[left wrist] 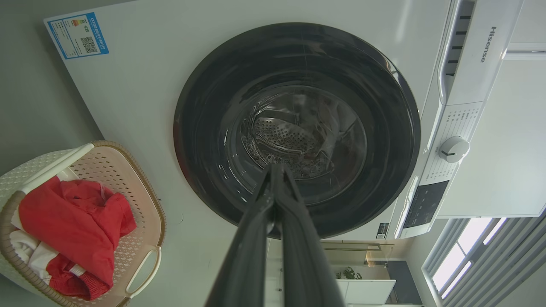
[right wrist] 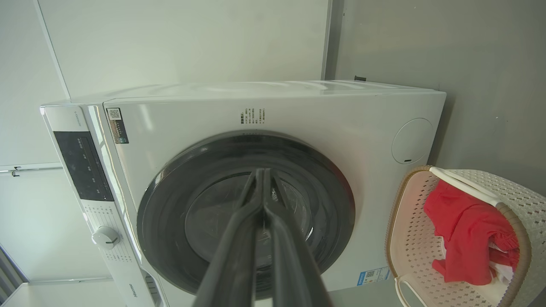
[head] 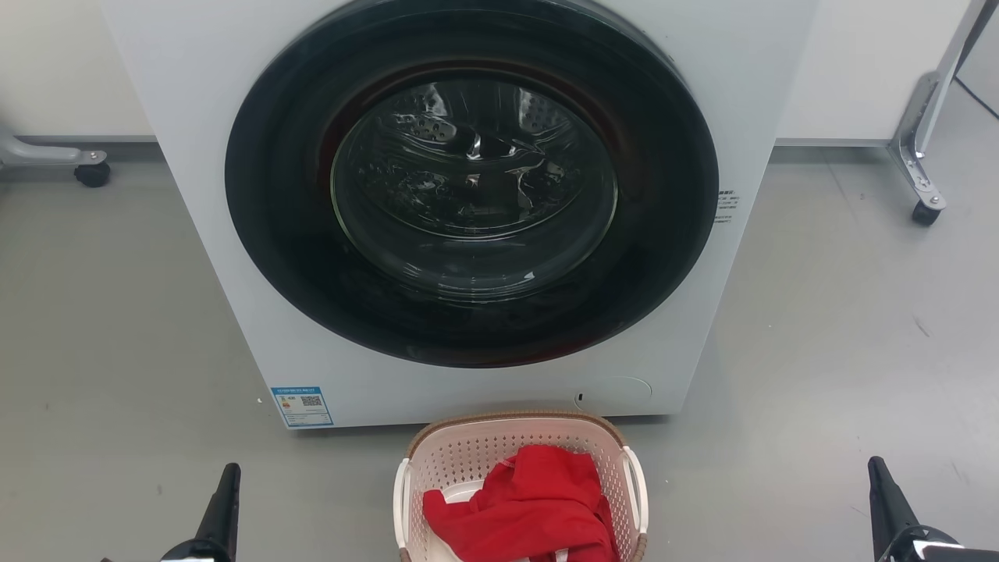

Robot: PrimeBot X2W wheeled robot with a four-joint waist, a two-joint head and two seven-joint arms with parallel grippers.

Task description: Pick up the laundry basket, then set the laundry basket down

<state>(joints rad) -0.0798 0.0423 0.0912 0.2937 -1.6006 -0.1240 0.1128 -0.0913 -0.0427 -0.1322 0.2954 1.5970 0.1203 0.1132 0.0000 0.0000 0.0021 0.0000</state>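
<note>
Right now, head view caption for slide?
Laundry basket with red garment before washing machine; left gripper, right gripper flanking.

Washing machine [head: 195, 117]: white front-loader, standing on the grey floor [head: 94, 328]. Its round dark door [head: 471, 183] is shut, and the drum is visible through the glass. A blue label [head: 302, 406] sits at the lower left of the front panel.

Laundry basket [head: 515, 421]: on the floor just in front of the machine, upright. It holds a red garment [head: 531, 507] lying over a white cloth [head: 460, 493].

Left gripper [head: 229, 478]: at the lower left, clear of the basket, showing as one dark spike.

Right gripper [head: 876, 468]: at the lower right, likewise apart from the basket.

Wheeled frame legs [head: 926, 209] stand at both upper edges.
</note>
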